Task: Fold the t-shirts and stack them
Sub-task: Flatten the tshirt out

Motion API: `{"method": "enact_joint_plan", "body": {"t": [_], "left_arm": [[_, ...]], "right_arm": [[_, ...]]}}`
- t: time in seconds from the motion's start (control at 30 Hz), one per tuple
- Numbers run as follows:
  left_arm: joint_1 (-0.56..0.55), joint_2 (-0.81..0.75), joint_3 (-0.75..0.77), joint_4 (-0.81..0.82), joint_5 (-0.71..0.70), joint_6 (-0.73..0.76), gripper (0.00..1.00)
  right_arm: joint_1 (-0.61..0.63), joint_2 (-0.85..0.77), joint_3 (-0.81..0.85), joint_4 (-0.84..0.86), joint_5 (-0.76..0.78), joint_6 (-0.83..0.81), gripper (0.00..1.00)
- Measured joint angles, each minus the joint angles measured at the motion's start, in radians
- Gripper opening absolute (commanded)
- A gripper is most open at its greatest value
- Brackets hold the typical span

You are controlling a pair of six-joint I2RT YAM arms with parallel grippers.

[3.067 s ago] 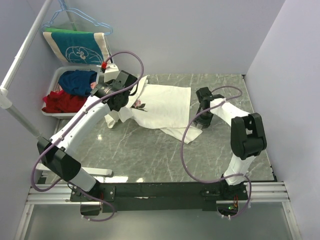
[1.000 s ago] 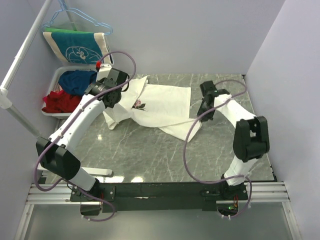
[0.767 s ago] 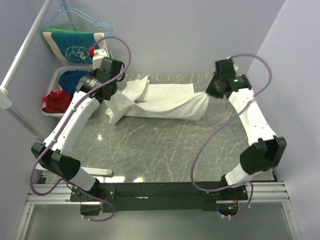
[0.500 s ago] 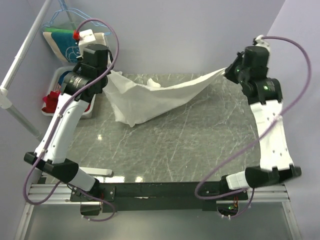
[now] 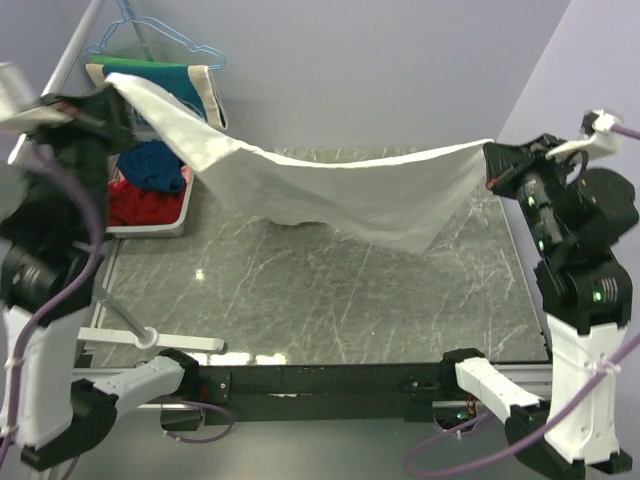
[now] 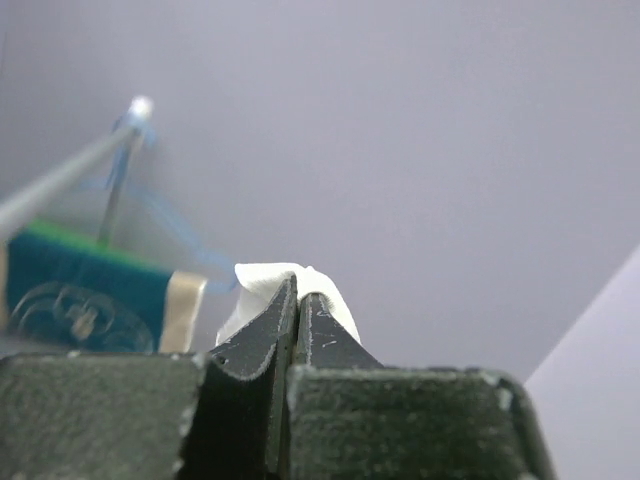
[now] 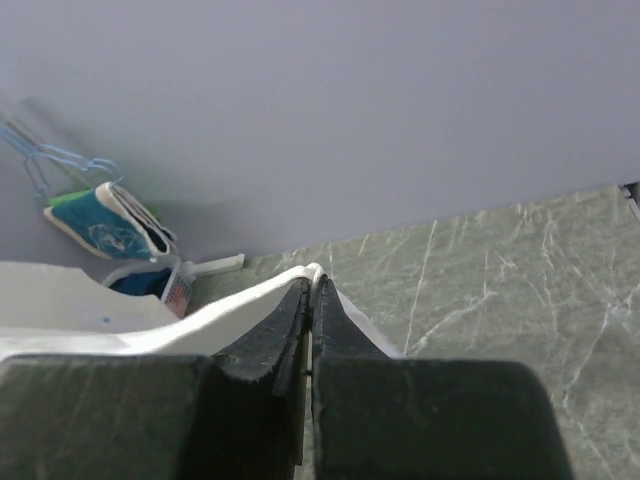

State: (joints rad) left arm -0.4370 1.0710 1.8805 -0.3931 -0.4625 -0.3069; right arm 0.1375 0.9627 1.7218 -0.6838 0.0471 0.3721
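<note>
I hold the cream-white cloth t-shirt (image 5: pixel 330 190) stretched in the air over the far half of the grey marble table (image 5: pixel 330 300), sagging in the middle. My left gripper (image 6: pixel 298 297) is clamped on one corner, high at far left. My right gripper (image 7: pixel 312 288) pinches the opposite edge at right. Red and blue clothes (image 5: pixel 135 205) lie in a white tray (image 5: pixel 150 228), far left.

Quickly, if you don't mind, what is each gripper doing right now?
Left gripper: closed on one end of the white t-shirt.
Right gripper: closed on the other end of the white t-shirt.
</note>
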Motion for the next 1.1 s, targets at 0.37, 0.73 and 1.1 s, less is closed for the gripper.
{"method": "enact_joint_plan", "body": {"t": [0.37,0.73,1.1], "left_arm": [[0.0,-0.025,0.094,0.211,0.142,0.043,0.01],[0.003,0.488,0.156,0.33,0.057,0.143,0.01],[0.191,0.958,0.382,0.243,0.085,0.101,0.01]], "right_arm": [[0.0,-0.113,-0.1,0.087,-0.025,-0.015,0.0],[-0.078,0.343,-0.085,0.228,0.047,-0.008,0.0],[-0.243,0.717,0.224,0.257,-0.117,0.036,0.0]]}}
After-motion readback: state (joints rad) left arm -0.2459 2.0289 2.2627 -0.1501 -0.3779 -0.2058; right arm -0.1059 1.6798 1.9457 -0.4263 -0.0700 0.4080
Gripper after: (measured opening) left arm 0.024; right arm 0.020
